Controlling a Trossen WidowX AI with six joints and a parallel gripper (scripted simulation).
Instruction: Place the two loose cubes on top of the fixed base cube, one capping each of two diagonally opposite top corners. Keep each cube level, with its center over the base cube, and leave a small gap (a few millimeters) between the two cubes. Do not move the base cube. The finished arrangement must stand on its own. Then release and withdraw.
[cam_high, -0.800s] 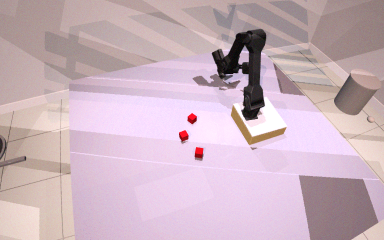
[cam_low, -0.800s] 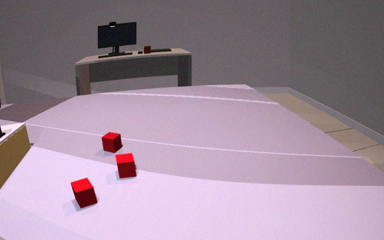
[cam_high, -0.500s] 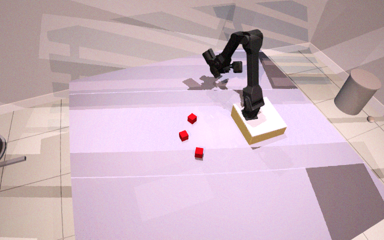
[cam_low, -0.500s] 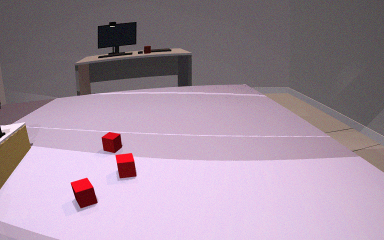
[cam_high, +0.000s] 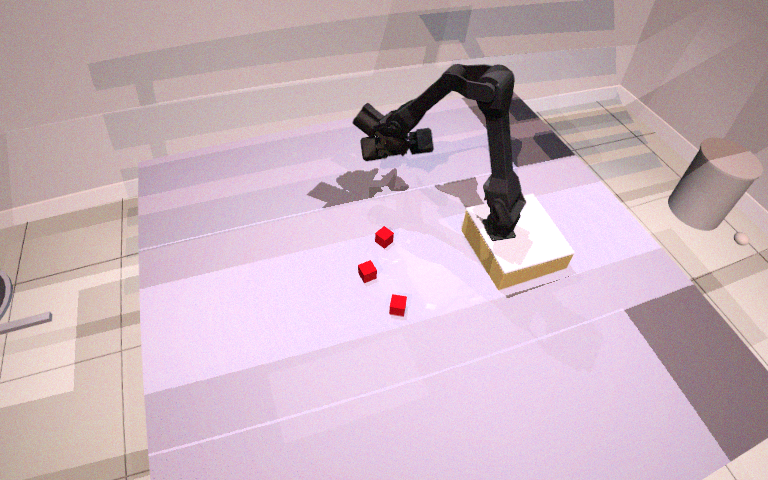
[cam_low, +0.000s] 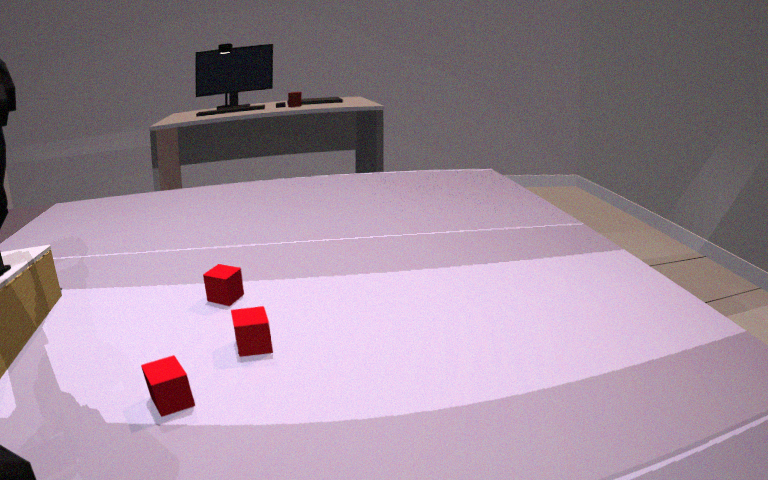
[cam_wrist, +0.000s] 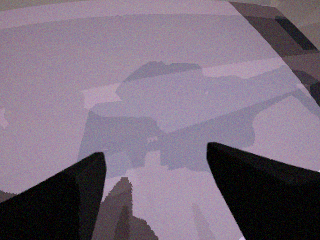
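Three red cubes of the same size lie apart on the pale purple table. One cube (cam_high: 384, 236) (cam_low: 167, 384) is nearest the arm's reach, one cube (cam_high: 367, 271) (cam_low: 252, 331) is in the middle, and one cube (cam_high: 397, 305) (cam_low: 223, 284) is furthest along the table. I cannot tell which of them is the fixed base. My gripper (cam_high: 396, 144) (cam_wrist: 156, 155) hangs high above the table, behind the cubes, well clear of them. Its fingers stand apart with only table surface and shadow between them in the wrist view. No cube shows in that view.
The arm stands on a white-topped yellow block (cam_high: 543, 266) (cam_low: 25, 294) at the table's right side. A grey cylinder (cam_high: 713, 183) and a small ball (cam_high: 740, 238) lie on the floor beyond. A desk with a monitor (cam_low: 233, 70) stands far behind.
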